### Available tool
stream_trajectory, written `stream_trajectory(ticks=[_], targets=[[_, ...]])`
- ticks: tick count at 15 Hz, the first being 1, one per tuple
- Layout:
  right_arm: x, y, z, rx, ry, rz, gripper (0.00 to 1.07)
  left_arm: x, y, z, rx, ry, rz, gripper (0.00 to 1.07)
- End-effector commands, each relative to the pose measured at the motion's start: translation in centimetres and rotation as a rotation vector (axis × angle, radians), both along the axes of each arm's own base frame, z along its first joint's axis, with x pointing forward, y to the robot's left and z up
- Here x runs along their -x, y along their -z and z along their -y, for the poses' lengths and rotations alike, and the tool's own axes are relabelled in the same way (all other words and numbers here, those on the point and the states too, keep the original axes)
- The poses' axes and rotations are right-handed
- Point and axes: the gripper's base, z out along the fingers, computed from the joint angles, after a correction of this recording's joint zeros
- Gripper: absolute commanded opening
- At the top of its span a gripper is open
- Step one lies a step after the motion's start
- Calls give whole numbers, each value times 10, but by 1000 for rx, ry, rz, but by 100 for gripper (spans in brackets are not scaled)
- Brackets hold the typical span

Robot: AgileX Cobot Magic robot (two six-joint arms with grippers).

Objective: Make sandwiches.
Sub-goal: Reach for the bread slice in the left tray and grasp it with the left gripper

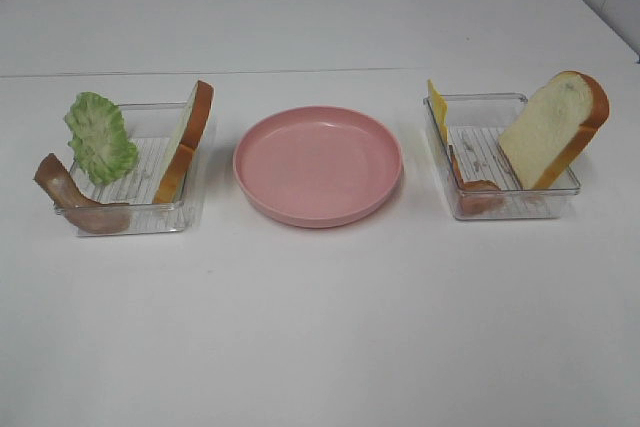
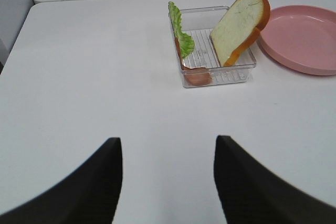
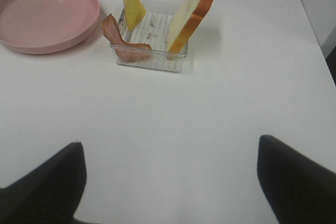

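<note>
The sandwich parts stand apart in two clear trays. The left tray [image 1: 150, 219] holds a green lettuce leaf [image 1: 100, 137], a bacon strip [image 1: 75, 197] and a bread slice [image 1: 188, 142] leaning on its right wall. In the right tray [image 1: 520, 205] are a yellow cheese slice [image 1: 437, 109], a bacon strip [image 1: 478, 192] and a bread slice [image 1: 555, 132]. My left gripper [image 2: 165, 182] is open over bare table, well short of its tray [image 2: 226, 77]. My right gripper [image 3: 170, 182] is open wide, also short of its tray [image 3: 157, 64]. Neither gripper shows in the high view.
A round pink plate [image 1: 318, 162] sits between the trays with nothing on it; it also shows as the plate [image 2: 304, 35] and the plate [image 3: 42, 14] in the wrist views. A seam crosses the white table behind the trays.
</note>
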Motion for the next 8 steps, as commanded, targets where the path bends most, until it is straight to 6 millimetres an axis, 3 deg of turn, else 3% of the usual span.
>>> stream_trajectory(ticks=[1, 8], targets=[[1, 0, 0, -2, 11, 18, 78, 3, 0, 1, 5, 3, 30, 51], [1, 0, 0, -2, 11, 18, 78, 3, 0, 1, 5, 3, 30, 51]])
